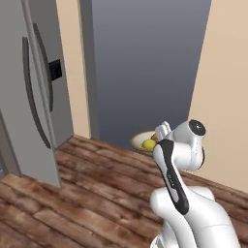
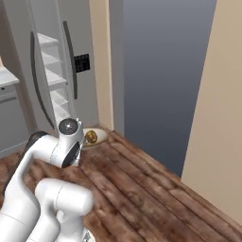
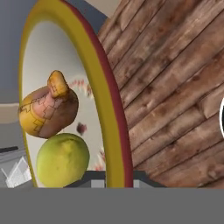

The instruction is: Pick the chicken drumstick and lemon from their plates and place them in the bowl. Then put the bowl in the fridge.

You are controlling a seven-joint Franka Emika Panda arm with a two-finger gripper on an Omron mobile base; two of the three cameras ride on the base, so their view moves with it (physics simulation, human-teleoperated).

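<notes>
We carry the bowl (image 3: 114,131) with our fingers clamped on its rim, so the chicken drumstick (image 3: 46,111) and lemon (image 3: 62,159) ride inside, just beyond our grip. The fridge (image 2: 52,71) stands open ahead, shelves ready for it.

Open fridge (image 2: 52,71) shelves still out of reach; door (image 1: 29,87) flanks left.

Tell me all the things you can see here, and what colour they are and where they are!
bowl: one, tan-yellow rim, cream inside, held up over the floor in front of the arm
chicken drumstick: one, orange-brown, inside the bowl
lemon: one, yellow-green, inside the bowl, touching the drumstick
fridge: one, grey, door ajar, white shelves showing, to the left
floor: brown wooden planks, below
walls: beige, either side of a dark grey-blue doorway
hand: one, shut on the bowl's rim
arm: one, white with dark joints
</notes>
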